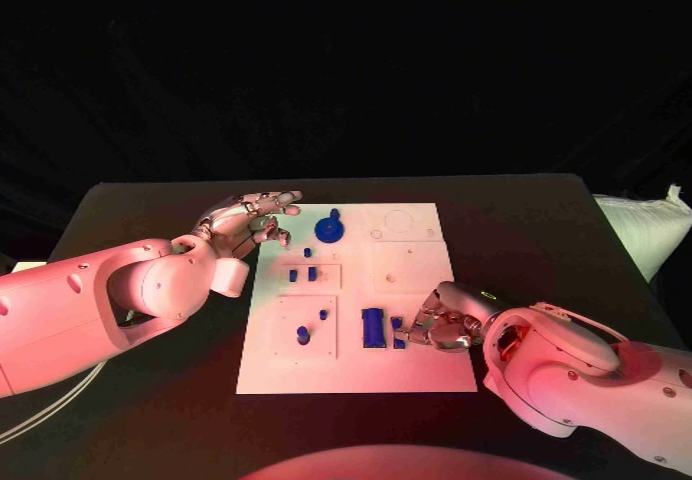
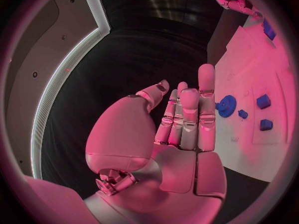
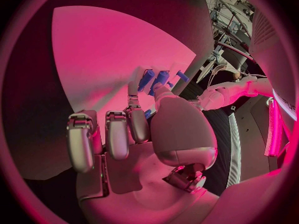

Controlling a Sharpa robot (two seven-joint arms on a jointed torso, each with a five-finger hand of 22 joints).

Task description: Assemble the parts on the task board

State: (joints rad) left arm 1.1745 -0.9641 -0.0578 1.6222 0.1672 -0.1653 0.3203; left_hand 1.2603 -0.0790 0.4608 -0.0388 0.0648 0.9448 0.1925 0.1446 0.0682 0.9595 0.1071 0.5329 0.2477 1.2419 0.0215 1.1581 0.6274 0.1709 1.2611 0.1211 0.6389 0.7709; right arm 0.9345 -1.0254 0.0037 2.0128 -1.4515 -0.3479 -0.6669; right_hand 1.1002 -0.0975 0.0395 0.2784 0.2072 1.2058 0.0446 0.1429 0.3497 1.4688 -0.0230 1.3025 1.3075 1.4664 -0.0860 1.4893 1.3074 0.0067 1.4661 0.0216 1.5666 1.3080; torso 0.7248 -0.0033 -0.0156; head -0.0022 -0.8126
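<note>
Near the board's front right, the right hand hung closed and empty above a small blue part beside a blue block, while farther back the left hand hovered empty, fingers apart, at the left edge beside a blue gear.

One task board, two hands, perhaps eight blue parts, some partly hidden

No lettering, label, brand mark or number can be read anywhere in these views. The white task board carries only faint outlines around its recesses, none legible as a sign, and the blue parts standing on it are unmarked. The robot's arms beside the board bear no readable print either.
</note>
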